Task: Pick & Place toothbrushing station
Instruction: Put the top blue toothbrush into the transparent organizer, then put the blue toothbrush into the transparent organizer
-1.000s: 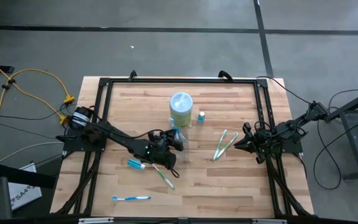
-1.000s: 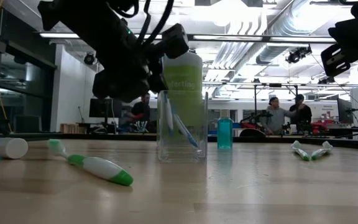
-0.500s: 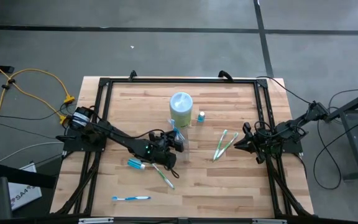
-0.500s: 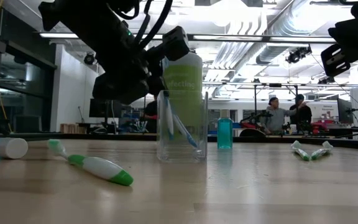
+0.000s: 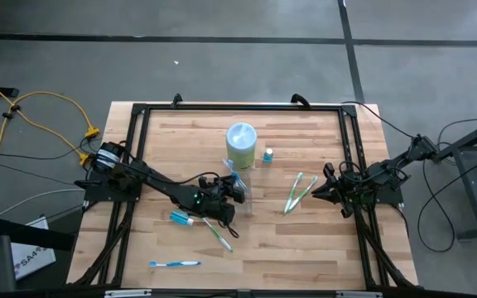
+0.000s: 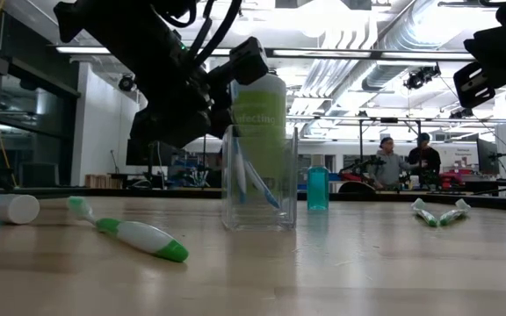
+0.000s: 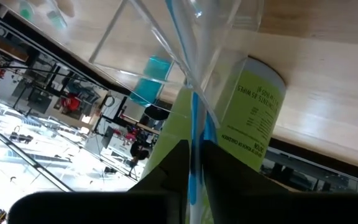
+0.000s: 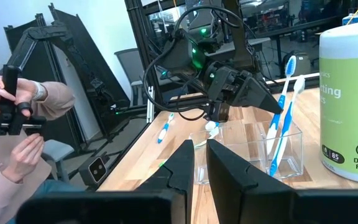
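Observation:
The clear tumbler (image 5: 241,185) stands mid-table in front of a green-and-white wipes canister (image 5: 241,145). Two toothbrushes stand in it head up, a blue one (image 8: 283,93) and a white-headed one (image 8: 296,99). My left gripper (image 5: 235,189) is at the tumbler's left side, shut on the blue brush. My right gripper (image 5: 320,191) waits shut at the table's right. Two green-and-white brushes (image 5: 299,192) lie beside it. A green brush (image 5: 219,234), a blue brush (image 5: 175,264) and a small bottle (image 5: 180,218) lie near the front left. A second small bottle stands by the canister. My left gripper pinches the blue toothbrush's handle (image 7: 194,134) between its two fingers, above the tumbler's rim. The fingers come from the table's left, slanting a little downward, and lie across the brush. The brush leans head up, its lower end inside the tumbler (image 6: 258,180).
A black frame (image 5: 139,112) borders the wooden table. In the right wrist view a person's hands (image 8: 11,106) hold a controller beyond the table. People stand far back in the room (image 6: 402,158). There is bare wood at the near right (image 5: 305,248).
The tumbler has slid a little toward the table's near edge, with the brushes still in it. My left gripper has stayed shut on the blue brush.

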You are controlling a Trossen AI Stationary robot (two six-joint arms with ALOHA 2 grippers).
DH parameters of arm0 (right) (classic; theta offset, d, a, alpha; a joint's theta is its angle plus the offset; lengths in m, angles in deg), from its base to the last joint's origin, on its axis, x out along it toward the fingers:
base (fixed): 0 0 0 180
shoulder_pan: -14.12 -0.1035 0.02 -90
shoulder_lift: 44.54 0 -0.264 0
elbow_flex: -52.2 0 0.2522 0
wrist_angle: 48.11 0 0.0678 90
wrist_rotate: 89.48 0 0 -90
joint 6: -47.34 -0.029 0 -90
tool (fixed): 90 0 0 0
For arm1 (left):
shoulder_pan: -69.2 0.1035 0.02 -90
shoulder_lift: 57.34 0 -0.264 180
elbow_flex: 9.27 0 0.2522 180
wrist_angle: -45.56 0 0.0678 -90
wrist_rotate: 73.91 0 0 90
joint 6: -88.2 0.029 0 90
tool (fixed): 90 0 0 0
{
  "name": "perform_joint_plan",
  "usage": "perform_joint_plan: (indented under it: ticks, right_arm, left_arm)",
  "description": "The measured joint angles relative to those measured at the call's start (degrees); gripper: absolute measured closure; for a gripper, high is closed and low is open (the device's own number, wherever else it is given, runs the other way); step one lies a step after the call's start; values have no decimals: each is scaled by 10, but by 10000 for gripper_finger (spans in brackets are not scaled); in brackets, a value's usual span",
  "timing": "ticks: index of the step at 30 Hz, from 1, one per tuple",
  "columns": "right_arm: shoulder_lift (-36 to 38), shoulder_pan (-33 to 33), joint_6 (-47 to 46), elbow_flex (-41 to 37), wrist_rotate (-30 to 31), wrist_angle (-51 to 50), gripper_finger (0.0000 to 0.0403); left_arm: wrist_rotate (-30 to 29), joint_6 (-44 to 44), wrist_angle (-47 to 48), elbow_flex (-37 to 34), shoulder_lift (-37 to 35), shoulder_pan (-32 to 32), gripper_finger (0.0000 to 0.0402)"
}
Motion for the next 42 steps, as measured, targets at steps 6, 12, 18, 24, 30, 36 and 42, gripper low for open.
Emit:
perform_joint_plan:
  ticks: [6,12,18,24,30,36,42]
  right_arm:
    - [0,0,0,0,0,0,366]
    - [0,0,0,0,0,0,366]
    - [0,0,0,0,0,0,366]
    - [0,0,0,0,0,0,366]
    - [0,0,0,0,0,0,366]
    - [0,0,0,0,0,0,366]
    - [0,0,0,0,0,0,366]
  left_arm:
    - [-2,0,0,0,0,-1,340]
    - [-5,0,0,0,0,-9,338]
    - [-21,0,0,0,0,-25,338]
    - [-45,-23,0,0,-12,-47,338]
    - [-37,-148,15,0,-64,-57,338]
    - [109,-413,152,1,-141,-62,338]
    - [190,-656,249,1,-181,-81,338]
